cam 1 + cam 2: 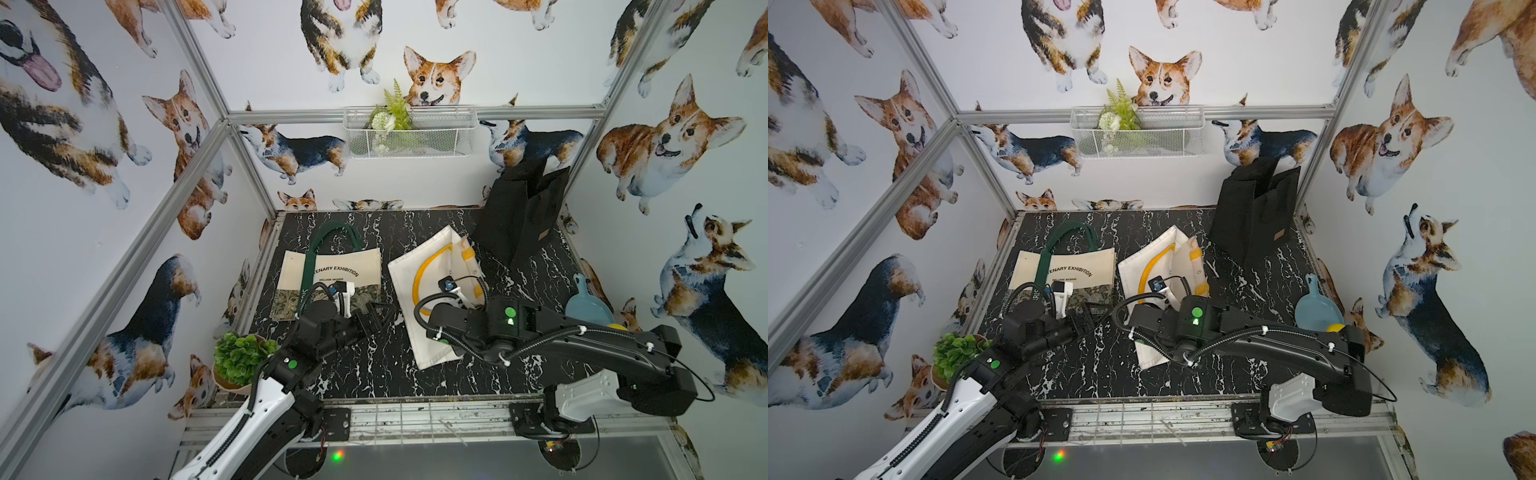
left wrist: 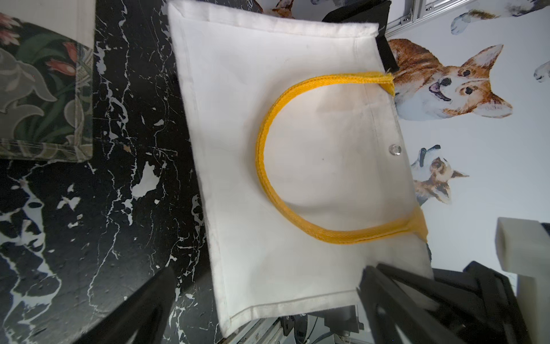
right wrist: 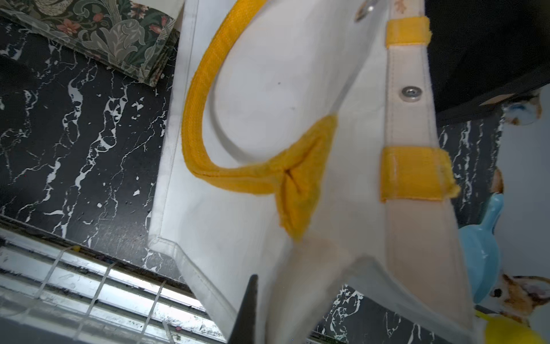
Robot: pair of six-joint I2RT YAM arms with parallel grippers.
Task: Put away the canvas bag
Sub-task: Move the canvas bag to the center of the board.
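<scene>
White canvas bag (image 1: 405, 278) mid-table (image 1: 374, 374), mouth rim lifted, facing frame right. Right gripper (image 3: 285, 297) pressed together, apparently pinching that rim. Left gripper (image 1: 380, 316) spread, just left of the bag's base.

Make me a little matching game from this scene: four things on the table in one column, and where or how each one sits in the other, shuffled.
Things
1. white bag with yellow handles
2. cream bag with green handle
3. black bag
4. blue dish

Places or states
A. standing upright in the far right corner
B. lying flat on the left side of the table
C. near the right edge, its handle pointing away from the robot
D. partly raised, its rim pinched by the right arm's fingers

Pairs: 1-D, 2-B, 3-A, 4-C
</scene>
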